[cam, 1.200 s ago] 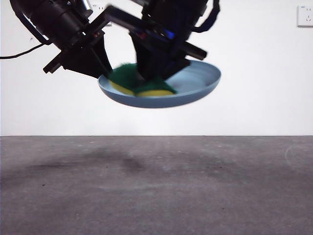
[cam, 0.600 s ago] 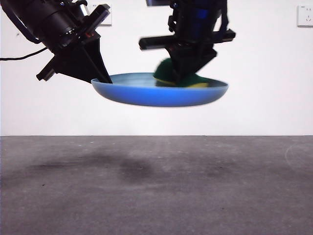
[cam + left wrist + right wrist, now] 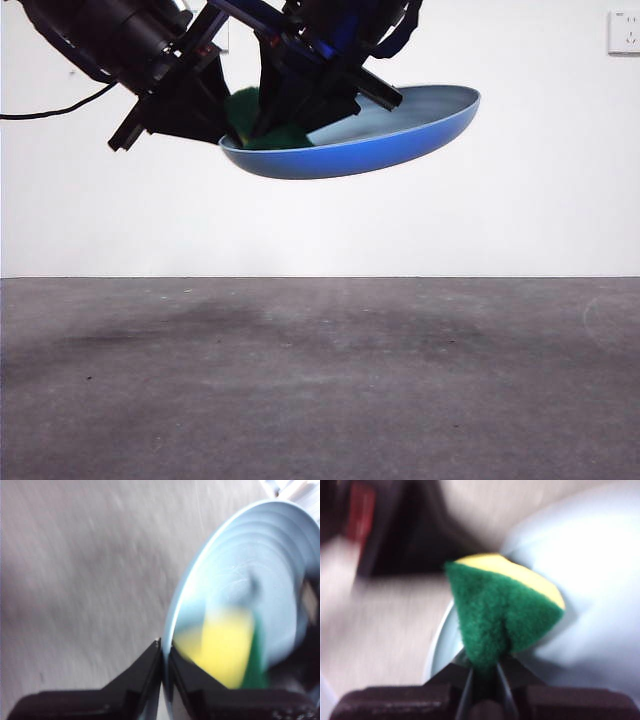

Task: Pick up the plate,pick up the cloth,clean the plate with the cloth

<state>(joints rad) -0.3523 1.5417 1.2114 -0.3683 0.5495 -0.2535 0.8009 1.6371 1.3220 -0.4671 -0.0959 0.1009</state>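
Note:
The light-blue plate (image 3: 380, 135) hangs high above the table, tilted with its right side up. My left gripper (image 3: 205, 125) comes from the upper left and is shut on the plate's left rim (image 3: 167, 645). My right gripper (image 3: 285, 125) comes from above and is shut on the cloth (image 3: 262, 125), a yellow sponge with a green scouring layer, pressed into the plate near its left side. In the right wrist view the sponge (image 3: 502, 607) is folded between the jaws against the plate (image 3: 590, 580). It shows blurred yellow in the left wrist view (image 3: 220, 650).
The grey table (image 3: 320, 380) lies bare far below the plate. A white wall stands behind, with a socket (image 3: 623, 30) at the upper right.
The plate has tilted, its right side rising. My right gripper has moved the sponge from the plate's right part back to its left part, near the left gripper.

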